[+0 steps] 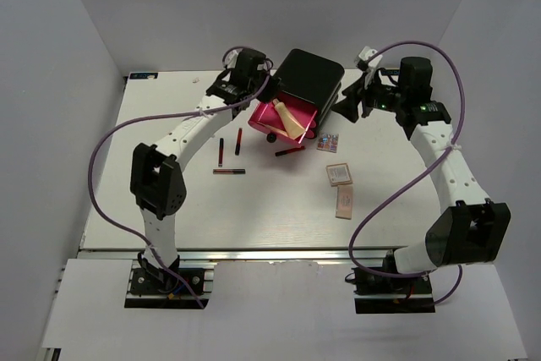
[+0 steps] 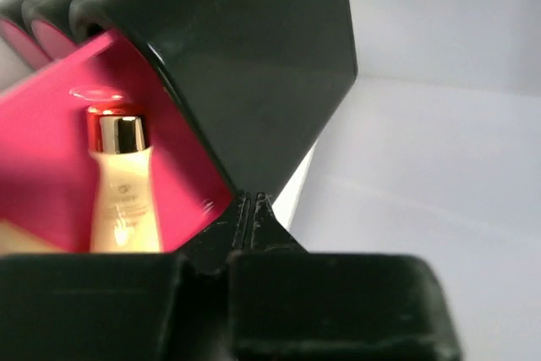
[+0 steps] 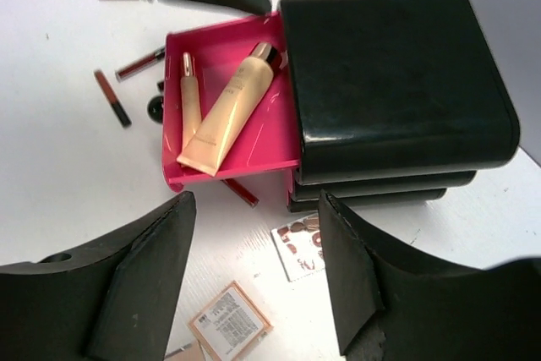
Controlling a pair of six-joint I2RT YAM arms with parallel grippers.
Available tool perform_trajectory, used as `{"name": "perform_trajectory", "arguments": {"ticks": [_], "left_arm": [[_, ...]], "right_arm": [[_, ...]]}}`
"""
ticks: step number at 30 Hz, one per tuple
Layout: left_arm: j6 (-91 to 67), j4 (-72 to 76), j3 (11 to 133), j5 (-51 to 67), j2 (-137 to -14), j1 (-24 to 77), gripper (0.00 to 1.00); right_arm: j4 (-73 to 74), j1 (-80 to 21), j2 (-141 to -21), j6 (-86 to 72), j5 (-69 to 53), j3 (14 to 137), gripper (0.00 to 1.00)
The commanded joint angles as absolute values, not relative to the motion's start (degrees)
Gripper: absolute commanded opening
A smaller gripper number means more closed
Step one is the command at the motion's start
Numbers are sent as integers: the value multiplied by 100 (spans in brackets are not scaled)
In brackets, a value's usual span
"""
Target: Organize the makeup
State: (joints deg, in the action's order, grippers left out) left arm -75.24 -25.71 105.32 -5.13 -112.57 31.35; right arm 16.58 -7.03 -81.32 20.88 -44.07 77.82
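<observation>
The beige tube (image 3: 228, 112), gold-capped, lay slantwise in the pulled-out pink drawer (image 3: 224, 177) of the black box (image 3: 389, 73), a slimmer tube (image 3: 189, 90) beside it. Dark-red sticks (image 1: 221, 151) lay on the table (image 1: 270, 217) left of the drawer; square palettes (image 1: 338, 173) lay near-right. The left gripper (image 2: 250, 209) was pressed together, empty; the right gripper (image 3: 255, 200) stood spread.

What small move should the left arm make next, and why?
Probably open the left fingers and move them to the nearest dark stick on the table. They are shut on nothing beside the open pink drawer, which already holds the beige tube, while sticks and palettes lie loose.
</observation>
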Motion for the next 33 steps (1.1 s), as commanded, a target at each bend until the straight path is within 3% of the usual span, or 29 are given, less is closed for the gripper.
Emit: {"name": "perform_trajectory", "arguments": {"ticks": [1, 3, 5, 6, 7, 9, 14, 22, 25, 30, 33], "left_arm": [[-6646, -3101, 10811, -948, -10460, 3112, 1], [-6171, -3497, 10566, -1063, -10187, 3094, 0], [-6038, -3629, 9532, -1081, -9565, 3006, 0], [-6116, -3569, 9049, -985, -9310, 2962, 0], [-6343, -3246, 7982, -636, -8812, 2849, 0], [-6669, -2937, 7071, -292, -8396, 2708, 0], [-7119, -2225, 5802, 235, -8050, 2689, 0], [-6838, -1591, 6275, 712, -9175, 2681, 4], [-6777, -1512, 6495, 765, -9491, 2681, 11], [-6697, -1494, 6811, 791, -9896, 2681, 33], [-6680, -1433, 6978, 800, -10072, 2689, 40]], "right_arm": [[2109, -852, -8393, 3102, -4449, 8059, 64], [2162, -931, -8578, 3147, -4377, 8287, 61], [2188, -1002, -8701, 3138, -4307, 8393, 50], [2197, -1037, -8727, 3172, -4298, 8454, 41], [2284, -1124, -8771, 3234, -4307, 8472, 18], [2477, -1247, -8815, 3593, -4385, 8543, 1], [3489, -2143, -9105, 4806, -4070, 8780, 0], [3638, -2821, -10149, 4711, -3068, 9456, 0], [3902, -2865, -10475, 4659, -2954, 9878, 0], [3832, -2953, -10661, 4658, -2594, 9905, 0], [3990, -2997, -10933, 4702, -2435, 10071, 0]]}}
